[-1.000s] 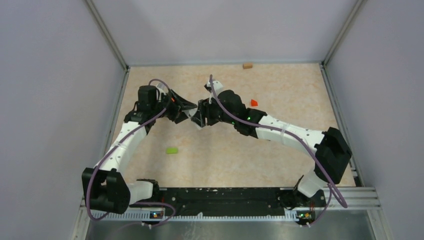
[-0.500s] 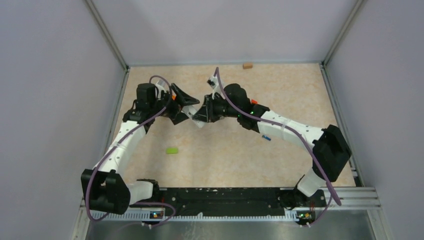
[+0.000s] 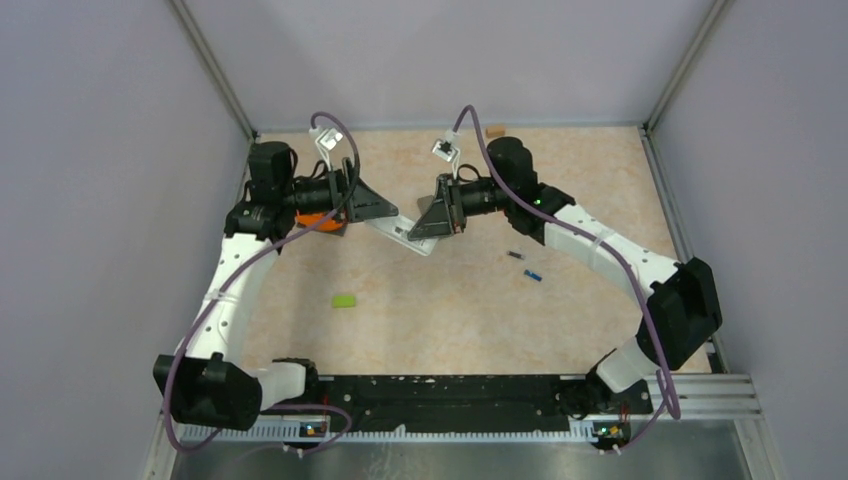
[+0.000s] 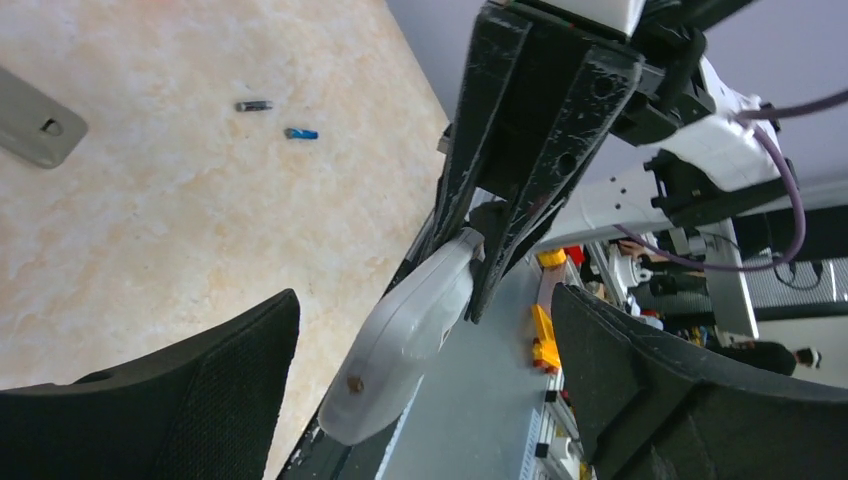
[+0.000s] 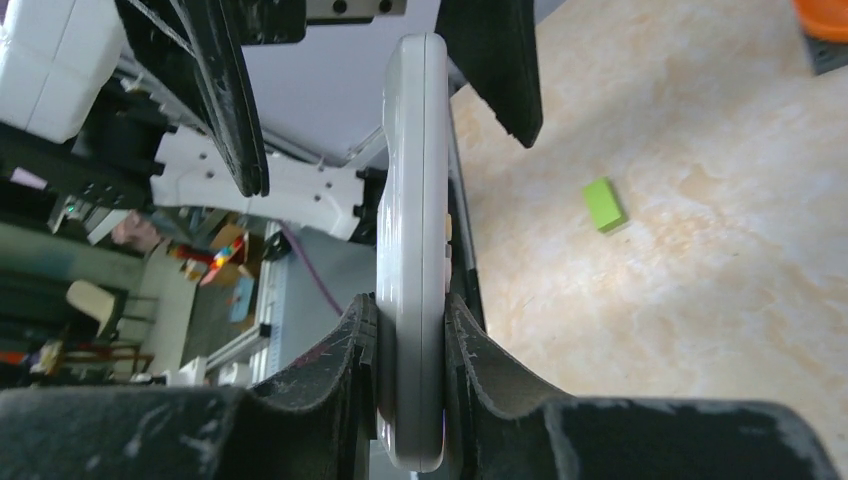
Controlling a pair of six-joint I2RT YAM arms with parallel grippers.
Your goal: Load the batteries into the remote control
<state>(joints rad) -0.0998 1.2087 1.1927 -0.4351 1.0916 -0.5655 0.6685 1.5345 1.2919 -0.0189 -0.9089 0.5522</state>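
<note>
From above, the right gripper held the white remote by one end. It was lifted off the table about midway between the far and near edges, just left of the middle. The left gripper faced it, reaching for the other end. Two batteries lay right of centre, a dark one and a blue battery just beside it toward the near edge; I saw no others. A green block sat nearer the left edge.

Through the left wrist camera, that gripper stood wide, its fingers on either side of the remote's free end and touching nothing. A grey flat piece, perhaps the cover, lay on the table beyond.

The right wrist camera showed its own jaws clamped tight on the remote, which was seen edge-on.

It looked to me like a handover. The left gripper ought to close squarely across the free end before the right one lets go. I couldn't tell which face held the compartment.
</note>
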